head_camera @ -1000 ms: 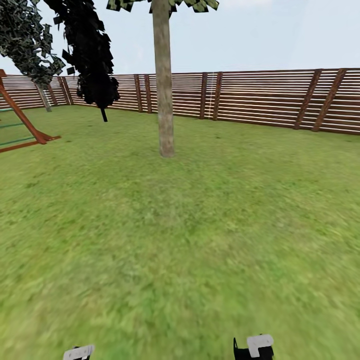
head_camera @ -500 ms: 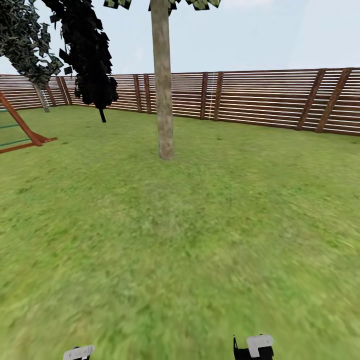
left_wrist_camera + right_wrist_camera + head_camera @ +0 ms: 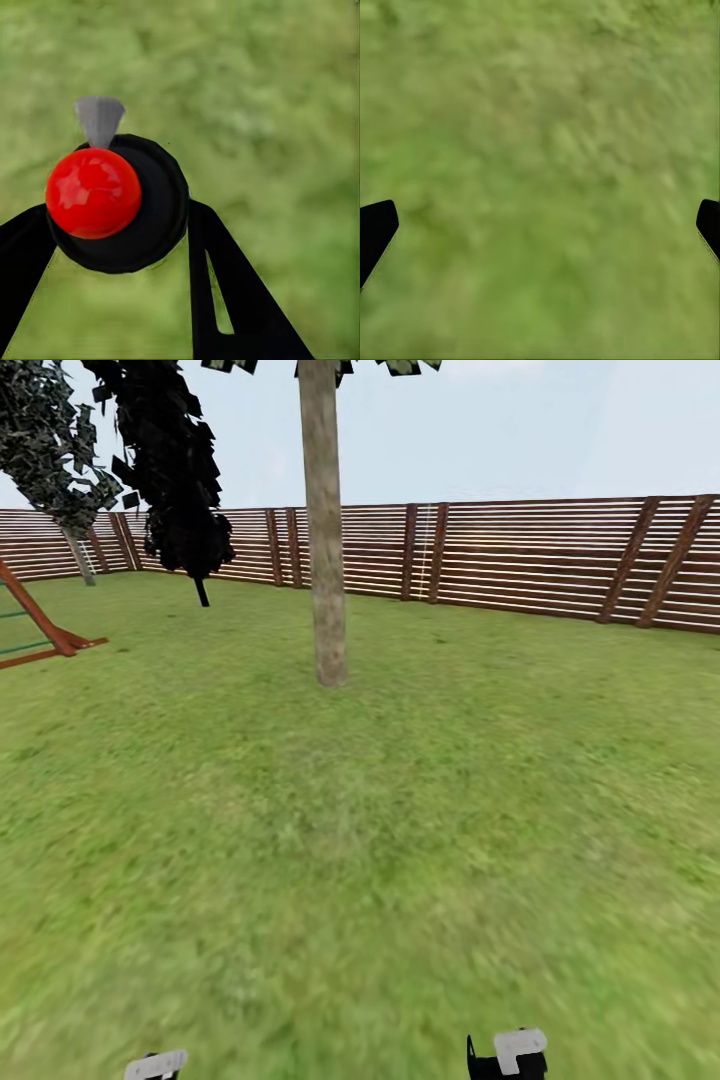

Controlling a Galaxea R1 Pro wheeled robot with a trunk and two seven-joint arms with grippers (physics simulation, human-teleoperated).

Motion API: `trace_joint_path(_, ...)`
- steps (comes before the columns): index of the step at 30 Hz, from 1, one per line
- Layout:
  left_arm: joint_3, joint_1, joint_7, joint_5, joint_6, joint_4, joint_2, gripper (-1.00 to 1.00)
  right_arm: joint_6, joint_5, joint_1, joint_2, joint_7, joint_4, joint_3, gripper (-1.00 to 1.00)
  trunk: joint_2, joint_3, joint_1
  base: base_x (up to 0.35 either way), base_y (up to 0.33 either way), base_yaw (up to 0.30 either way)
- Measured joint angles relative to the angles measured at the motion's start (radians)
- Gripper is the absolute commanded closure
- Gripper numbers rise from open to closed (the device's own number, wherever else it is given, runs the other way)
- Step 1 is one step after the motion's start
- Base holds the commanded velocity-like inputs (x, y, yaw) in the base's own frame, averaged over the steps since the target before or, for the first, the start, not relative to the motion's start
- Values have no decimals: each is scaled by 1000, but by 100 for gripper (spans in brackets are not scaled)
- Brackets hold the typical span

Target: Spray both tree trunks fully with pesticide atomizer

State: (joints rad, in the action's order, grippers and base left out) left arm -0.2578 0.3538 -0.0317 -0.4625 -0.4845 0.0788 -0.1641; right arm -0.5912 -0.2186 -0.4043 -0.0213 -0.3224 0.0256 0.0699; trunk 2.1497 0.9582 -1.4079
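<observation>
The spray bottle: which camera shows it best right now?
The left wrist view: the spray bottle sits between the left gripper's fingers, its red top and pale trigger toward the camera. The head view catches just a pale sliver of that arm at the bottom edge. The right wrist view looks down on grass.

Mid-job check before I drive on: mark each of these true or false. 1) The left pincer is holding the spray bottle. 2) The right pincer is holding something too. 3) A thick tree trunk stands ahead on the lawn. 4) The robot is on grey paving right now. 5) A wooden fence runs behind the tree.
1) True: the left pincer is shut on the spray bottle, red top showing.
2) False: the right pincer is open, with just grass between its fingers.
3) True: the tree trunk stands ahead, slightly left of centre.
4) False: both wrist views look down on grass, and lawn lies ahead.
5) True: the slatted fence runs behind the trunk.
</observation>
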Motion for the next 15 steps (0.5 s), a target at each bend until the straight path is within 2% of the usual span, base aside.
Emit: trace_joint_path(15, 0, -1, 0, 0, -1, 0, -1, 100, 0, 0, 0, 0, 0, 0, 0, -100, 0, 0, 0, 338, 0, 0)
